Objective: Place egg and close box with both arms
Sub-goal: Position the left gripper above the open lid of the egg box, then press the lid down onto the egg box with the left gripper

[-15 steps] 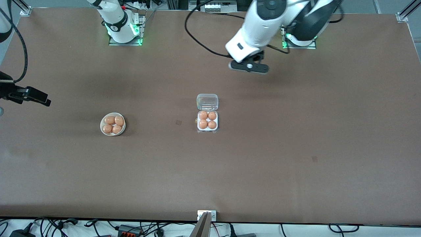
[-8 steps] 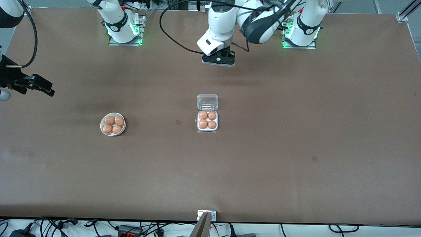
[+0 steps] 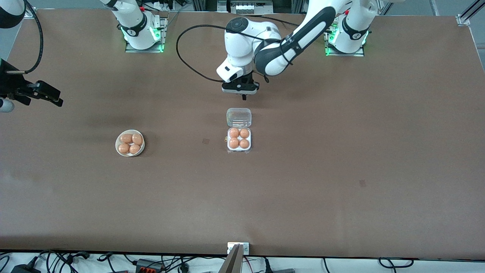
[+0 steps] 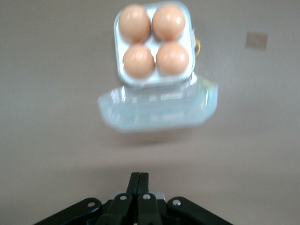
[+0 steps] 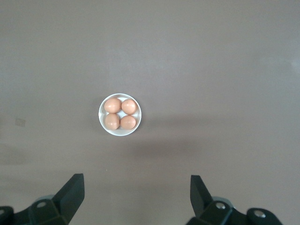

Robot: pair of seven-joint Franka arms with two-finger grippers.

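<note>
The box (image 3: 239, 151) lies mid-table with its clear lid (image 3: 239, 116) folded open flat toward the robots' bases. Several orange-brown eggs (image 3: 239, 138) fill its white tray. In the left wrist view the tray (image 4: 154, 80), its eggs (image 4: 138, 61) and the lid (image 4: 159, 105) lie just ahead of my left gripper (image 4: 139, 177). That gripper is shut and holds nothing. It hangs low over bare table beside the lid's free edge (image 3: 244, 97). My right gripper (image 3: 47, 94) is open and empty, high over the right arm's end of the table.
A round white bowl (image 3: 130, 153) holding several more eggs sits toward the right arm's end of the table. The right wrist view looks down on that bowl (image 5: 120, 133) from well above, past the right gripper (image 5: 136, 179). Cables run along the table's edge nearest the front camera.
The left arm has swung from near its base toward the box, and its shut gripper has come down beside the open lid. The right gripper has drifted slightly. Box and bowl have not moved.
</note>
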